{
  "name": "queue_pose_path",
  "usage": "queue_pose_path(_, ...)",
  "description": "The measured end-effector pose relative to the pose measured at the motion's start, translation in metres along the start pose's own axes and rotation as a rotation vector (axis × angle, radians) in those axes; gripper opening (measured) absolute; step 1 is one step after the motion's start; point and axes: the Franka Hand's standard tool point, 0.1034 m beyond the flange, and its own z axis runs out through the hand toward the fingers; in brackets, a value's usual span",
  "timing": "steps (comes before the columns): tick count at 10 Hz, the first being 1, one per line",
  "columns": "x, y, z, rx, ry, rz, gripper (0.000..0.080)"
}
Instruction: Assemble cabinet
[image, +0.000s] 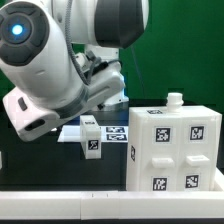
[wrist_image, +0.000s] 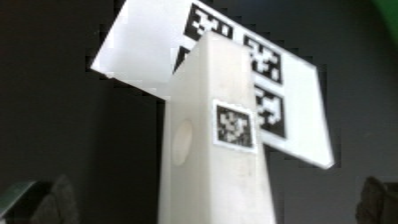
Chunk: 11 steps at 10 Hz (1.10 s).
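The cabinet box (image: 175, 148) is a large white body with square black-and-white tags on its faces. It stands at the exterior view's right with a small cylindrical knob (image: 174, 98) on top. A narrow white panel (image: 92, 137) with one tag stands upright on the table to the box's left. In the wrist view the panel (wrist_image: 214, 160) rises between my fingers. My gripper (wrist_image: 205, 205) is open and straddles it. Dark gaps separate the panel from each fingertip (wrist_image: 36, 200). In the exterior view the gripper (image: 91, 122) is right above the panel.
The marker board (image: 115, 132) lies flat on the black table behind the panel; it also shows in the wrist view (wrist_image: 160, 55). A white ledge (image: 60, 205) runs along the front edge. My bulky arm (image: 50, 70) fills the upper left.
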Motion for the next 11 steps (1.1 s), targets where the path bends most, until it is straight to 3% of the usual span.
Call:
queue_pose_path(2, 0.005, -0.002, 0.011, -0.003, -0.019, 0.106, 0.0798)
queue_pose_path(6, 0.006, -0.002, 0.014, -0.001, -0.026, 0.146, 0.0798)
queue_pose_path(8, 0.022, 0.005, 0.025, -0.004, -0.055, 0.234, 0.0798)
queue_pose_path(9, 0.026, 0.009, 0.027, 0.008, -0.052, 0.258, 0.0798)
queue_pose_path(11, 0.032, 0.011, 0.031, 0.0, -0.04, 0.247, 0.0798)
